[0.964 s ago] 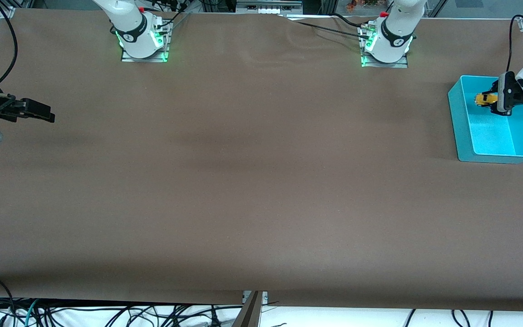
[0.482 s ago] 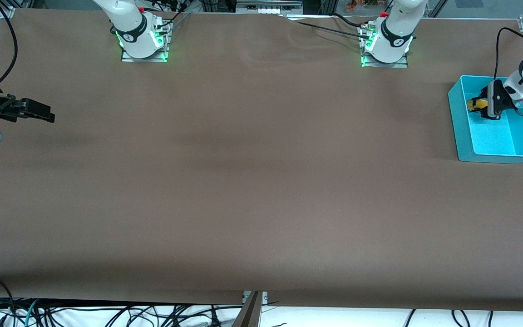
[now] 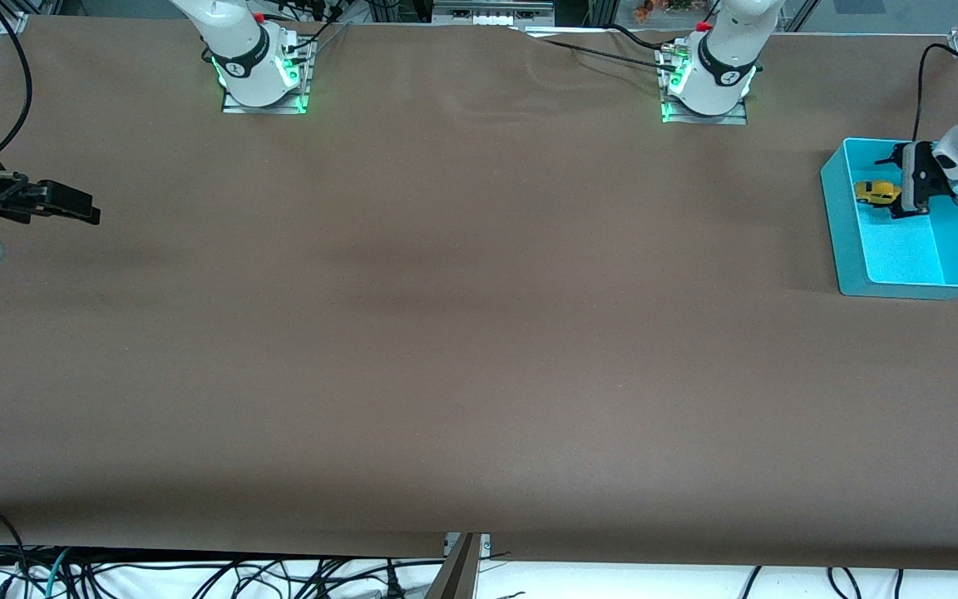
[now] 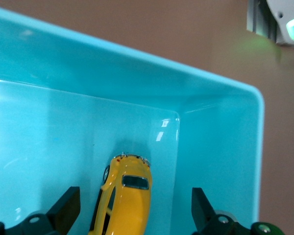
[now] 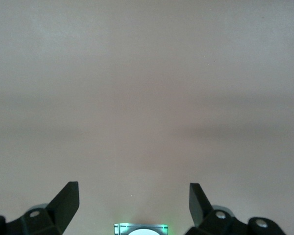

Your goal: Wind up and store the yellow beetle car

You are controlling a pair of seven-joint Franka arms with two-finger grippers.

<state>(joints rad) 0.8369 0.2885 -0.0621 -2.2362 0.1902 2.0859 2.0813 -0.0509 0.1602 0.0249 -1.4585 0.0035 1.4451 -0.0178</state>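
The yellow beetle car (image 3: 876, 192) lies on the floor of the turquoise bin (image 3: 849, 241), in the corner nearest the left arm's base. In the left wrist view the car (image 4: 127, 196) lies between my open fingers, apart from both. My left gripper (image 3: 901, 185) is open just above the bin, beside the car. My right gripper (image 3: 80, 208) is open and empty over the bare table at the right arm's end, where that arm waits; its fingers (image 5: 66, 200) frame only brown table.
The bin's walls (image 4: 220, 161) stand close round the car and the left gripper. The brown table top (image 3: 462, 333) stretches between the two arm bases (image 3: 263, 79).
My left gripper has opened and let go of the car, which now lies in the bin. The gripper has drawn back a little from the car. The right arm has not moved.
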